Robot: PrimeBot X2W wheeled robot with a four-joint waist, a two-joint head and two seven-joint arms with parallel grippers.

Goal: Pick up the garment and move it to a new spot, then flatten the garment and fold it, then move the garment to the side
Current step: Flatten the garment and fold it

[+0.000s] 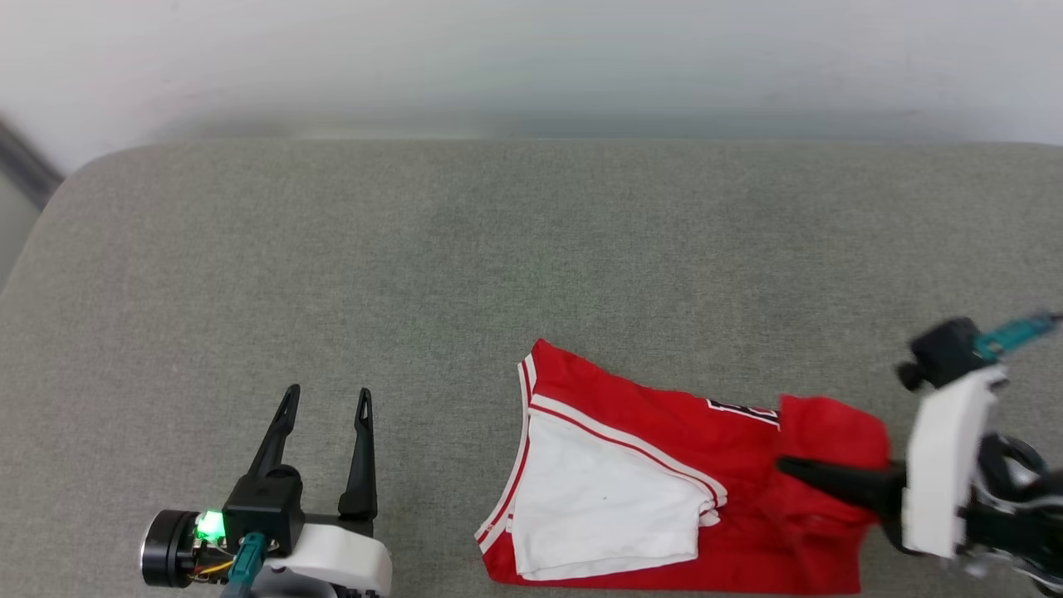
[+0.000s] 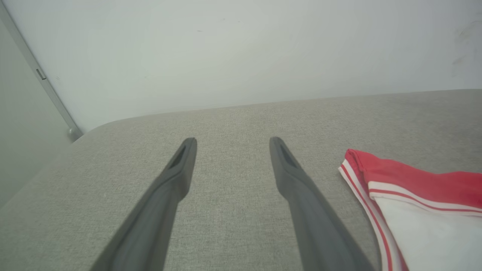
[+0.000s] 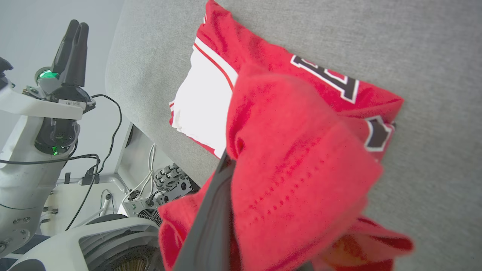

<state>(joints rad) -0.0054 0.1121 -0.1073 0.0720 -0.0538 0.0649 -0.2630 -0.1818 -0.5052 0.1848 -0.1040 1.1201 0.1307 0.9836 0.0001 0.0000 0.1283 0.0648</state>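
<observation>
The garment (image 1: 714,440) is lying folded on the near right part of the grey fabric-covered table (image 1: 332,232). Its long axis is running left to right, with the white sleeve (image 1: 598,498) showing on its left half and the black lettering (image 1: 739,409) sitting toward its far edge. The right tool (image 1: 785,467) is reaching in from the right, its fingers pointing left along that axis. They are pressed together and pinching a raised flap of red fabric at the garment's right end. In the right wrist view the fabric is draping over them. The right arm is therefore the nearer one, its white wrist housing (image 1: 947,465) standing at the right edge of the head view. The left tool (image 1: 327,394) is sitting well apart to the left of the garment, close to the near edge. Its fingers are spread wide, pointing far and holding nothing. On this layout, the coming sideways move is probably falling to the right arm.
</observation>
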